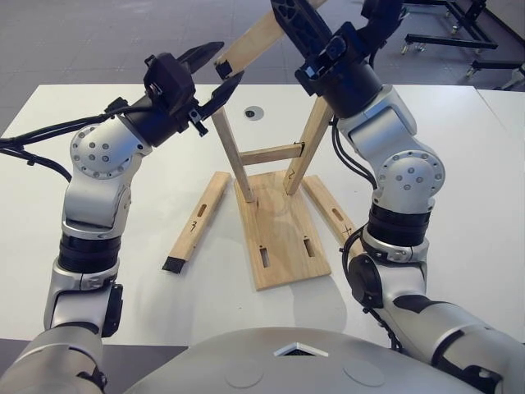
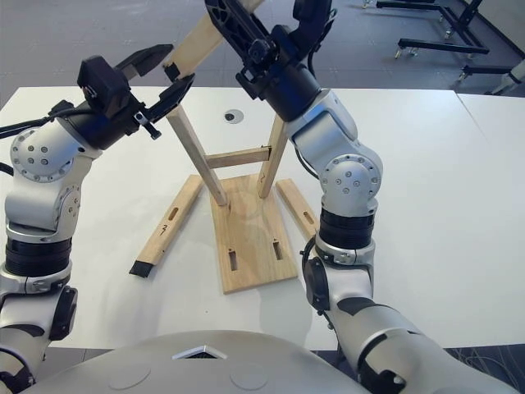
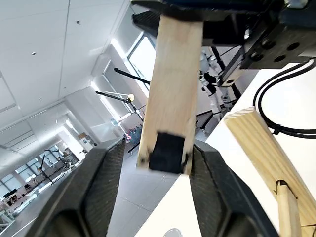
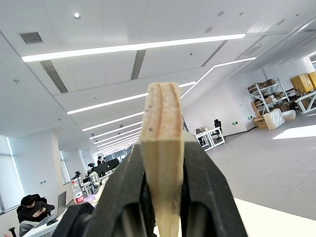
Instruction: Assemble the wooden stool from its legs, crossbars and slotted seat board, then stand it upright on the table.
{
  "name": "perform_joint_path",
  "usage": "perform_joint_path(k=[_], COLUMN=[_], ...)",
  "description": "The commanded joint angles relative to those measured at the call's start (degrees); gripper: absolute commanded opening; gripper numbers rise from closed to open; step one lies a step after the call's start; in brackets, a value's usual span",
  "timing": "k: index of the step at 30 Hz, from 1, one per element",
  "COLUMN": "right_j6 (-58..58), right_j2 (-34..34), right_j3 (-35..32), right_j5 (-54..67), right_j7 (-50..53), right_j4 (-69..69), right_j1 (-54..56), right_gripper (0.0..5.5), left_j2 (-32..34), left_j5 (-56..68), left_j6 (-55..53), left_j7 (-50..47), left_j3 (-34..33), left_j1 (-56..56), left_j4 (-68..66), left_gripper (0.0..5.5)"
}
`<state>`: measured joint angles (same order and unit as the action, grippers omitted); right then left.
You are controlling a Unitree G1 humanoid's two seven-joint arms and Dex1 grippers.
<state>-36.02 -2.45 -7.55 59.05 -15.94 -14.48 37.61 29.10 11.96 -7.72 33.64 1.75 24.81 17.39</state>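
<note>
My right gripper (image 1: pixel 287 20) clamps a pale wooden stool crossbar (image 1: pixel 250 41) high above the slotted wooden seat board (image 1: pixel 283 238); my left gripper (image 1: pixel 217 72) gapes around its black-capped end. Two crossbar-joined legs (image 1: pixel 234 156) stand on the board, two loose legs (image 1: pixel 197 217) lie flat either side of it.

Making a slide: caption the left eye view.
Right tool grips a wooden crossbar aloft, left tool open around its end, above the half-built stool.
</note>
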Motion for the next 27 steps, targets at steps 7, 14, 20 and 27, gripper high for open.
perform_joint_path(k=[7, 14, 20, 27], right_j6=[6.02, 4.69, 3.97, -0.02], right_j2=[-10.61, -23.06, -26.16, -22.57], right_j3=[-9.50, -12.15, -8.17, -4.74], right_j5=[-7.23, -13.82, -20.47, -21.65], right_j7=[4.62, -1.92, -6.09, -0.22], right_j4=[-0.73, -4.46, -7.21, -20.65], right_j1=[2.86, -12.82, -31.22, -43.34], right_gripper=[0.39, 0.39, 0.39, 0.39], left_j2=[0.78, -3.86, -6.32, -7.25], left_j5=[0.40, 2.91, 2.63, 6.49], left_j6=[-5.38, -10.71, -13.96, -15.44], left_j7=[-8.84, -18.83, -23.30, -23.75], left_j3=[-11.81, -18.91, -20.26, -21.83], left_j1=[3.41, -4.71, -11.37, -13.84], left_j4=[-5.39, 7.82, 15.26, 19.32], left_gripper=[2.97, 2.97, 2.97, 2.97])
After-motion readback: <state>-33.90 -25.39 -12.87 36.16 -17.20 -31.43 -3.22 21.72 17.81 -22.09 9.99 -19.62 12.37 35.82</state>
